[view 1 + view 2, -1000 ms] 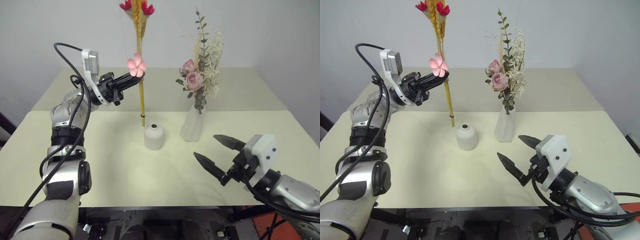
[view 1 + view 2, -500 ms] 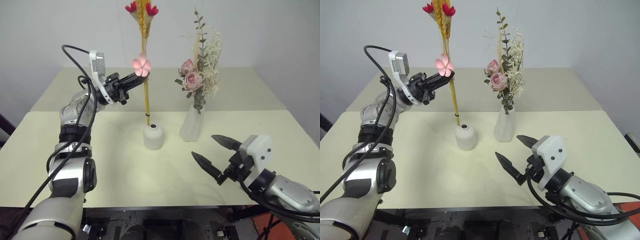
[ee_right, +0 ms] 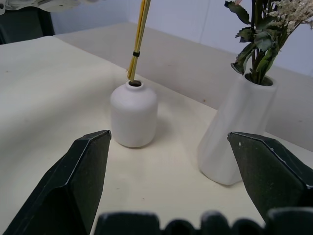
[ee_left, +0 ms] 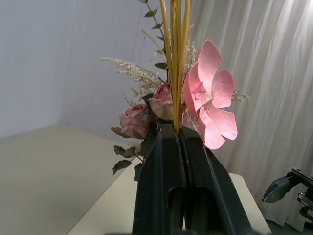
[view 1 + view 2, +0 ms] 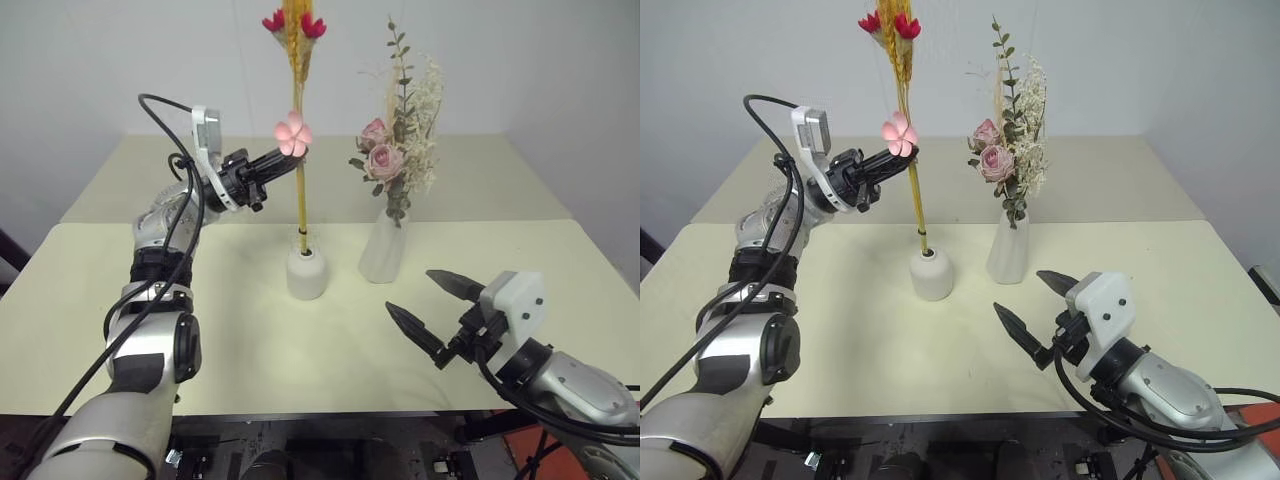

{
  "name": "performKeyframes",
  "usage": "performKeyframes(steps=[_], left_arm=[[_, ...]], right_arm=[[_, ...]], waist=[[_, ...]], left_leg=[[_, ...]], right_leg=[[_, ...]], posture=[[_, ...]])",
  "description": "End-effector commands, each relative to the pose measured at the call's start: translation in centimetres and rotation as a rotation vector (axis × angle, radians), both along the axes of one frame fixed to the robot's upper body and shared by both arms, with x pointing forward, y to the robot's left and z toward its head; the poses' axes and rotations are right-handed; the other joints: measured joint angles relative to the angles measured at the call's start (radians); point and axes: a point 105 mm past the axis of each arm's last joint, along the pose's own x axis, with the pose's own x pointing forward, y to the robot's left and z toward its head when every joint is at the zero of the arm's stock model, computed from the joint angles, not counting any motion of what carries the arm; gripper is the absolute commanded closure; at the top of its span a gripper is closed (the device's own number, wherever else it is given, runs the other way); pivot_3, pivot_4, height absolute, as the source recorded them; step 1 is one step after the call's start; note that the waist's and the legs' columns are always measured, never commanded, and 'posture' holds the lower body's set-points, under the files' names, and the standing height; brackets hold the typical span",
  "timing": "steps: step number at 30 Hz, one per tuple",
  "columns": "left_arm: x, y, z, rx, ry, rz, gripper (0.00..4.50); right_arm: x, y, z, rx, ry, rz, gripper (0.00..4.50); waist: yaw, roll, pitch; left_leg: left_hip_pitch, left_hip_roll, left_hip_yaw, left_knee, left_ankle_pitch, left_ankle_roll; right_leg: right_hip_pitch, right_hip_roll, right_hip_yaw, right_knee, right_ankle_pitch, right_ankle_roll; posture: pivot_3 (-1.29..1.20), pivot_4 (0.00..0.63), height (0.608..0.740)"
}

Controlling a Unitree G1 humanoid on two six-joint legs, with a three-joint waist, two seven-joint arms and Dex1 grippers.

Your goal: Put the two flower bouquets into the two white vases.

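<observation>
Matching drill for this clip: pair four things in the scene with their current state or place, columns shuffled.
Things:
1. rose bouquet
2. yellow-stalked bundle
3. short vase
4. right gripper

States:
A. stalk tips at its top hole
B. open, holding nothing
C. standing in the tall vase
D. clamped in the shut left gripper

Pairs: 1-C, 2-D, 3-A, 4-B

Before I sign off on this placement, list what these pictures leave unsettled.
- Thin bundle tips at the short vase mouth: right wrist view cannot settle whether they are inside.
- Bushy bouquet stems: hidden inside the tall vase.
- Red buds: bundle top cut by head view's edge.
</observation>
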Motion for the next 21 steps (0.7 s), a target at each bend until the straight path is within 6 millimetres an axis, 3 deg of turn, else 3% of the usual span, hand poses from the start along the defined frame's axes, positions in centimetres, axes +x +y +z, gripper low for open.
performKeyframes(steps=[1, 21], left_arm=[[-0.3, -0.3, 1.4, 0.012, -0.068, 0.0, 4.49], [0.1, -0.7, 0.4, 0.035, -0.077, 0.014, 4.49]], right_arm=[[-0.6, 0.6, 1.2, 0.006, -0.07, 0.019, 0.0], [-0.6, 0.1, 1.3, -0.007, -0.079, 0.002, 0.0]], waist=[[-0.001, 0.0, 0.0], [0.0, 0.0, 0.0]], left_leg=[[0.0, 0.0, 0.0, 0.0, 0.0, 0.0], [0.0, 0.0, 0.0, 0.0, 0.0, 0.0]], right_leg=[[0.0, 0.0, 0.0, 0.0, 0.0, 0.0], [0.0, 0.0, 0.0, 0.0, 0.0, 0.0]], posture=[[0.0, 0.15, 0.74], [0.0, 0.15, 0.74]])
